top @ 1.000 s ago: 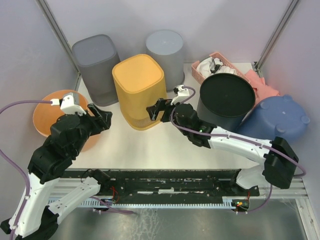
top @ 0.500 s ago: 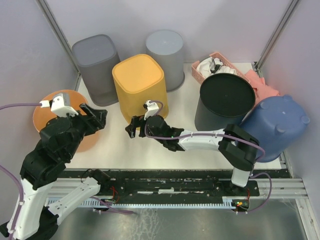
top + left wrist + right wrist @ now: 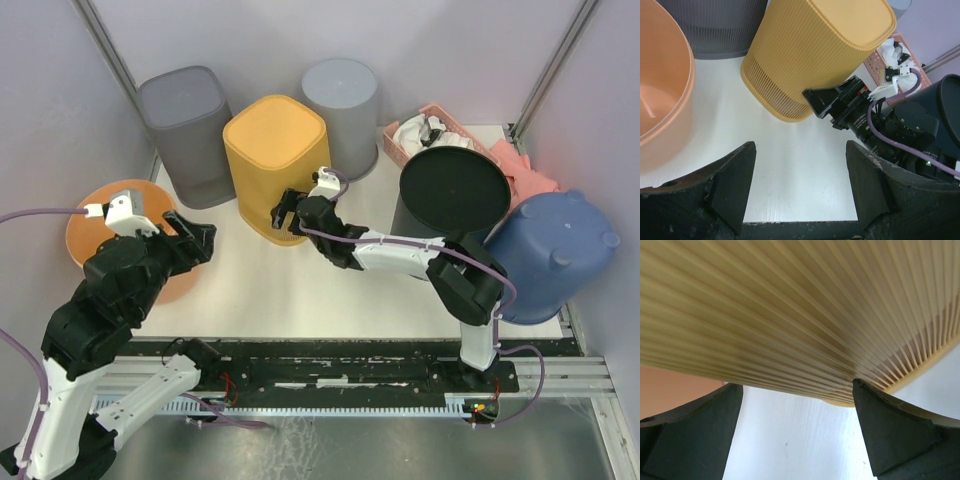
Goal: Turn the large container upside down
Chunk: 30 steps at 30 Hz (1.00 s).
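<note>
the large container, a yellow ribbed plastic bin (image 3: 275, 150) with rounded corners, stands toward the back left of the white table (image 3: 300, 290) with its closed base facing up and its slotted rim down at the table top. the right hand (image 3: 288, 212) is low at the bin's near side, its two black fingers spread wide with the ribbed wall filling the space right in front of them; it holds nothing, and whether a fingertip actually touches the wall i cannot tell. the left hand (image 3: 195, 238) hovers over bare table to the left, also open with nothing between its fingers, just beside a round orange plastic tub (image 3: 90, 235) that sits mouth up at the table's left edge. behind the yellow bin are a dark grey square bin (image 3: 185, 110) and a light grey round bin (image 3: 340, 95). to the right stand a black round bin (image 3: 455, 190), a blue tub (image 3: 560, 250) with its footed base showing, and a pink basket (image 3: 392, 148).
</note>
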Motion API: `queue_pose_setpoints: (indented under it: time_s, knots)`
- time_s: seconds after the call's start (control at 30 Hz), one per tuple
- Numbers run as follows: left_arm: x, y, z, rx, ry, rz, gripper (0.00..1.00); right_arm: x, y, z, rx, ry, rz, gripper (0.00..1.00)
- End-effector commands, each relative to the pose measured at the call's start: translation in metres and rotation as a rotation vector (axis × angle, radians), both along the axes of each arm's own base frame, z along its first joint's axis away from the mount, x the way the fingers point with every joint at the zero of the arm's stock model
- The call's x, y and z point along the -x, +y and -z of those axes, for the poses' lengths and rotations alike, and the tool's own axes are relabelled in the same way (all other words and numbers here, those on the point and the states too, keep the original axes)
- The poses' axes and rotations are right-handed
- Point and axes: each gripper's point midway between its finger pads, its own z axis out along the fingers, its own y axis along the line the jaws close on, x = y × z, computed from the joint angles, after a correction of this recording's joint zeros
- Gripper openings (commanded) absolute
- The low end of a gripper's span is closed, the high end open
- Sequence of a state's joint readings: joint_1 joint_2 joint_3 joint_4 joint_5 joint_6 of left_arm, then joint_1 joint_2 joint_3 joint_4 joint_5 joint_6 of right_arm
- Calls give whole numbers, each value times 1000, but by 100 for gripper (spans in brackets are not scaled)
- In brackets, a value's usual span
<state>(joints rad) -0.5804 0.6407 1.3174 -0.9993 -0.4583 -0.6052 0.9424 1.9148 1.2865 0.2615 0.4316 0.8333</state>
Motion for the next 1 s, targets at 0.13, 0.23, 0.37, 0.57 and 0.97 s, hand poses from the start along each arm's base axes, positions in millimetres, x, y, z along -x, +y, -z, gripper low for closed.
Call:
queue_pose_setpoints:
  time_s: [0.13, 0.23, 0.37, 0.57, 0.97]
  knots:
    - [-4, 9, 9, -66, 76, -61, 83, -37, -34, -11, 0, 2, 144, 99]
    - [-7, 37, 22, -194, 187, -222, 83, -20, -22, -26, 15, -19, -12, 99]
    - [-9, 63, 43, -353, 303, -401, 84, 11, -28, -18, 108, -36, -188, 99]
    - [-48, 59, 37, -458, 294, -418, 87, 65, -67, -6, 154, 0, -301, 99]
    - [-131, 76, 104, -323, 490, -219, 85, 116, -150, -24, 167, -2, -203, 99]
